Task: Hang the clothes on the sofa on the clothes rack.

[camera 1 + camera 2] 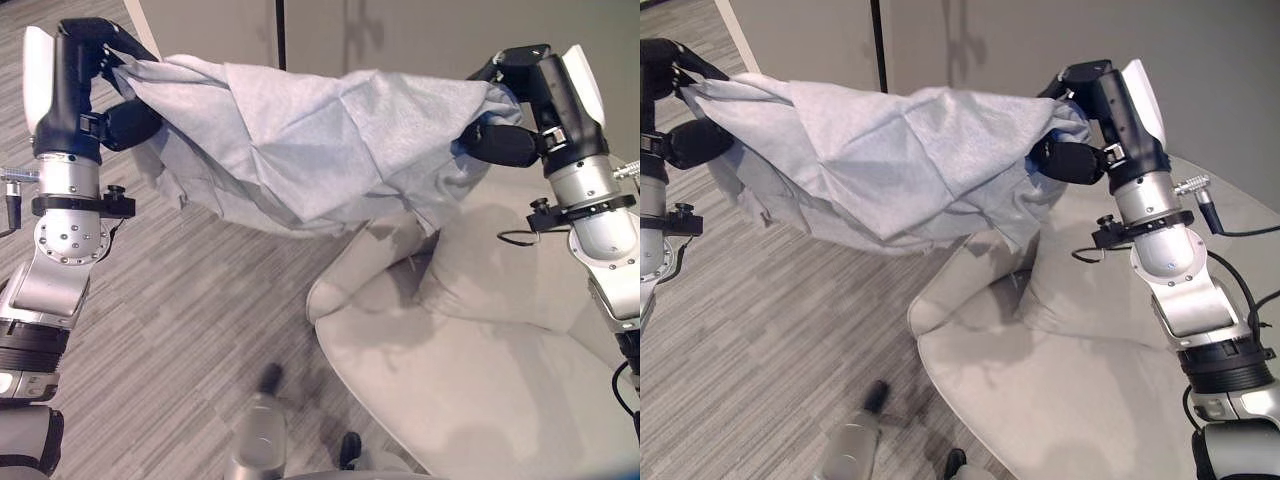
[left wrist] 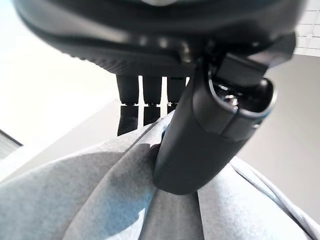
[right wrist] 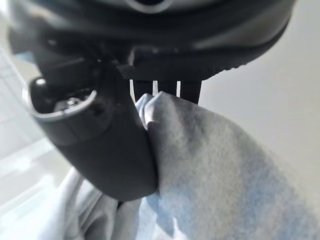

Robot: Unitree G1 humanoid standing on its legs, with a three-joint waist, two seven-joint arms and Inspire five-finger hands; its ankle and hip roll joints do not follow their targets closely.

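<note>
Light grey garment [image 1: 300,140]: held aloft, stretched between both hands, sagging at centre, lower edge hanging clear above the sofa [image 1: 480,380] and the striped floor [image 1: 190,300]. Spans roughly 9 to 3 o'clock across the upper half of the head views.

Left hand [image 1: 85,75]: at 10 o'clock, thumb and fingers pinched on the garment's left end. Right hand [image 1: 520,95]: at 2 o'clock, thumb and fingers clamped on the opposite end.

Step in hand, as judged: carry phase, garment lifted off the sofa, not yet hung. Next move calls for turning toward the rack, keeping both pinches firm and the cloth taut enough not to drag. Clothes rack not located.

Wrist views confirm each thumb pressing cloth against the fingers [image 2: 145,100], a detail partly masked in the head views. Head views alone give the full span, the sofa and a pale cushion [image 1: 490,270] at 4 o'clock.
</note>
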